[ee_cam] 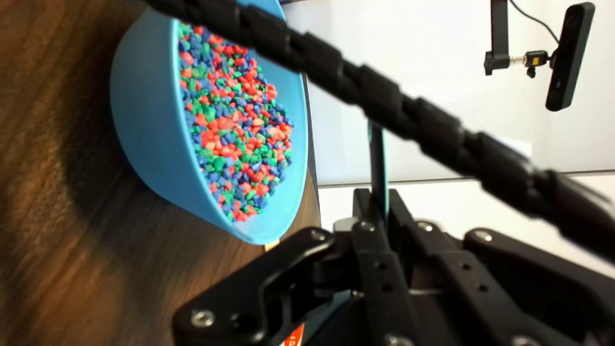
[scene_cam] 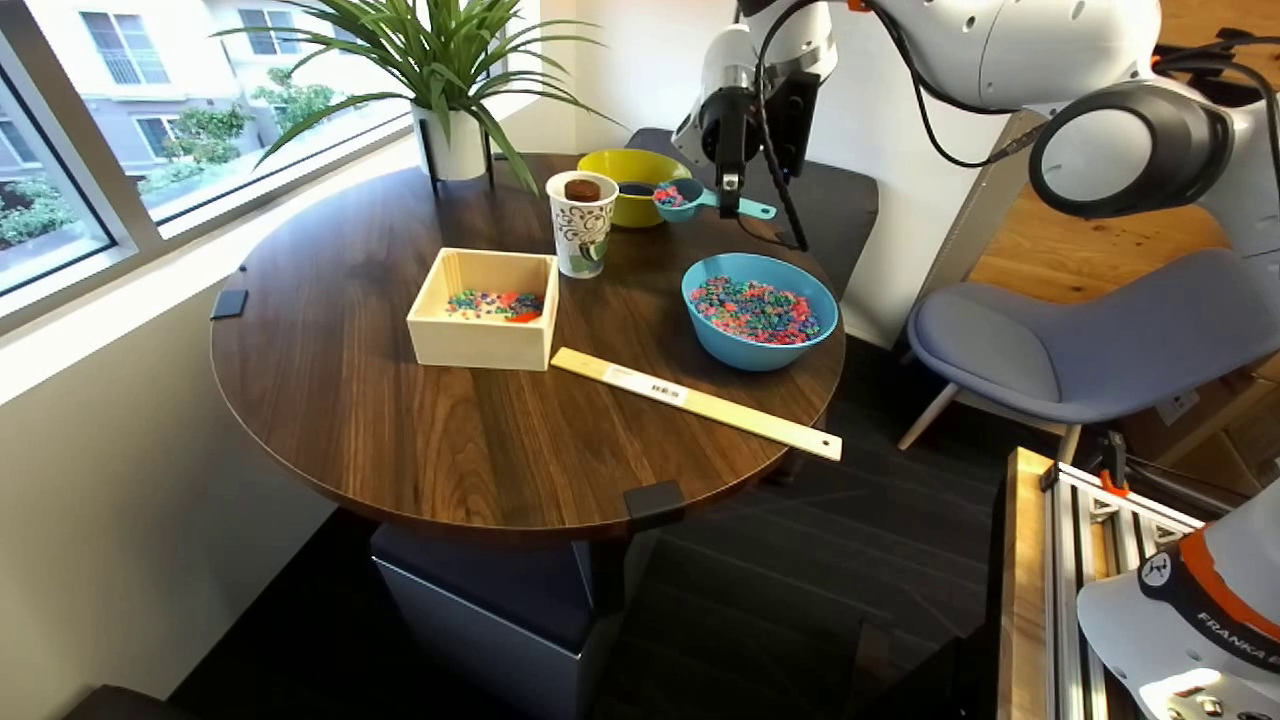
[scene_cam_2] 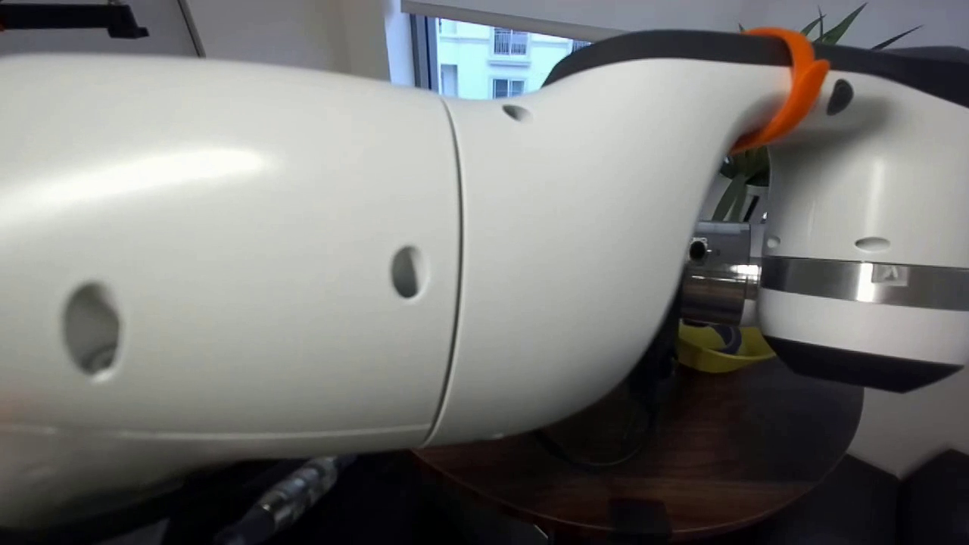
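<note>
My gripper (scene_cam: 731, 192) is shut on the handle of a teal scoop (scene_cam: 757, 209) and holds it above the table. The scoop's cup holds small coloured pebbles (scene_cam: 667, 194) and is in front of the yellow bowl (scene_cam: 632, 213). In the wrist view the fingertips (ee_cam: 378, 204) pinch the thin handle (ee_cam: 379, 161); the scoop's cup is out of sight there. A blue bowl (scene_cam: 745, 352) of red, green and blue pebbles stands nearby and also shows in the wrist view (ee_cam: 144, 115). The arm hides my gripper in an exterior view, where part of the yellow bowl (scene_cam_2: 708, 360) shows.
A patterned paper cup (scene_cam: 581, 242) with something brown at its top stands beside the yellow bowl. A wooden box (scene_cam: 480, 345) holds some pebbles and a red piece. A wooden ruler (scene_cam: 735, 410) lies on the round table (scene_cam: 450, 440). A potted plant (scene_cam: 455, 145) stands behind.
</note>
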Controlling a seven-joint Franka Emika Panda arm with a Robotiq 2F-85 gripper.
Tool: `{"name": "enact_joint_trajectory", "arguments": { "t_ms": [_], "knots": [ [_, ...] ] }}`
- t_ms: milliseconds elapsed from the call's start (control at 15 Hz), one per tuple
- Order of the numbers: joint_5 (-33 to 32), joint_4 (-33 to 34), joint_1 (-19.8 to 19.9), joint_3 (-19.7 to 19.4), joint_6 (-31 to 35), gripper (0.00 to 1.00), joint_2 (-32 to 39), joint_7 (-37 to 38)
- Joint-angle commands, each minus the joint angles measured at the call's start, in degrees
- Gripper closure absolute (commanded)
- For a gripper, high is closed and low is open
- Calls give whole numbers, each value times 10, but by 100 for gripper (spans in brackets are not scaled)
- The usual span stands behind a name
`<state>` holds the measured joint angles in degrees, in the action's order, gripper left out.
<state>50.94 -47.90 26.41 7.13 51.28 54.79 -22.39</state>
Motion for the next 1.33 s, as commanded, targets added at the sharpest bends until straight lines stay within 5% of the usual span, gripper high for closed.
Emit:
{"name": "enact_joint_trajectory", "arguments": {
  "t_ms": [0, 1267],
  "knots": [
    [37, 10, 23, 2, 31, 98, 7, 28],
    [104, 29, 40, 3, 250, 98, 28, 144]
  ]
}}
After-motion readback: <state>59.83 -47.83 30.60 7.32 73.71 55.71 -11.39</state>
